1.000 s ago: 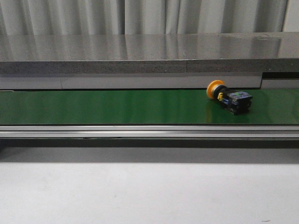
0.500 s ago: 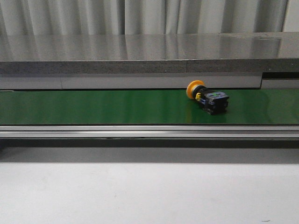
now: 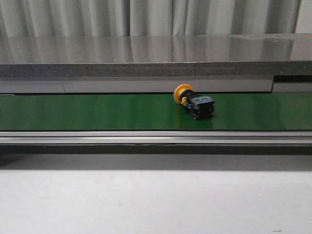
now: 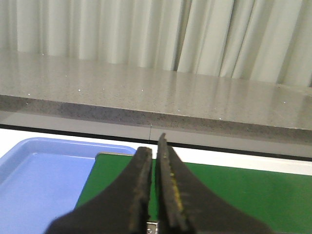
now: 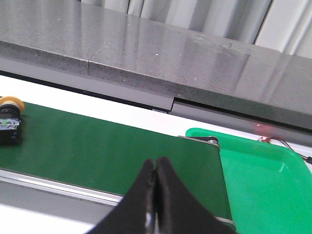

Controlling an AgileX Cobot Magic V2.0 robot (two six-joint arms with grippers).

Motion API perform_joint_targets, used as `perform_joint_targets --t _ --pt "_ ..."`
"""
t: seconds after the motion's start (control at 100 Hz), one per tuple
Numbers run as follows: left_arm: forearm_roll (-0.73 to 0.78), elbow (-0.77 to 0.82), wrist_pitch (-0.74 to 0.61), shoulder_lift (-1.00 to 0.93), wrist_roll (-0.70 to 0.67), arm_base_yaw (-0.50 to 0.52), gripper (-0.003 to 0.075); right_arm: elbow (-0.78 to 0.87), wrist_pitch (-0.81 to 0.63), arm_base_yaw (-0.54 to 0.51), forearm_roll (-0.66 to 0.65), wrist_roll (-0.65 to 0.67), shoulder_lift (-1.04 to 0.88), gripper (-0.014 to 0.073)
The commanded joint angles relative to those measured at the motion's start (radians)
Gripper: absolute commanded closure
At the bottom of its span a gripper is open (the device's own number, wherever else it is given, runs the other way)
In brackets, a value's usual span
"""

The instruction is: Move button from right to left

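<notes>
The button (image 3: 194,103) lies on its side on the green belt (image 3: 97,112), right of the belt's middle, its yellow-orange cap toward the back left and its black body toward the front right. It also shows at the edge of the right wrist view (image 5: 9,122). Neither arm shows in the front view. My left gripper (image 4: 152,146) is shut and empty above the belt's left end. My right gripper (image 5: 155,166) is shut and empty above the belt's right end (image 5: 146,151), well apart from the button.
A blue tray (image 4: 34,170) sits at the belt's left end. A green tray (image 5: 263,170) sits at its right end. A grey stone ledge (image 3: 156,53) runs behind the belt, a metal rail (image 3: 156,138) along its front, white table (image 3: 156,200) nearer.
The button has travelled leftward along the belt, from the right part toward the middle, keeping the same lying pose.
</notes>
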Motion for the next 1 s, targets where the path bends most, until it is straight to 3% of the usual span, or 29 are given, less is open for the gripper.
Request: perform_joint_targets --t 0.0,0.22,0.34,0.8,0.89,0.94,0.99 --pt "-0.016 -0.135 0.051 0.106 -0.011 -0.006 0.0715 -0.027 -0.074 0.004 0.010 -0.008 0.008 0.0662" --pt "-0.016 -0.451 0.407 0.399 -0.011 -0.006 0.0715 -0.027 -0.074 0.004 0.010 -0.008 0.008 0.0662" --pt "-0.017 -0.574 0.537 0.538 -0.011 -0.006 0.0715 -0.027 -0.074 0.004 0.010 -0.008 0.008 0.0662" --pt "-0.019 -0.636 0.537 0.750 0.017 -0.006 0.0703 -0.027 -0.074 0.004 0.010 -0.008 0.008 0.0662" --pt "-0.033 -0.636 0.520 0.750 0.034 -0.006 0.0606 -0.027 -0.074 0.004 0.010 -0.008 0.008 0.0662" --pt "-0.034 -0.636 0.505 0.750 0.034 -0.006 0.0503 -0.027 -0.074 0.004 0.010 -0.008 0.008 0.0662" --pt "-0.035 -0.636 0.505 0.750 0.034 -0.006 0.0349 -0.027 -0.074 0.004 0.010 -0.008 0.008 0.0662"
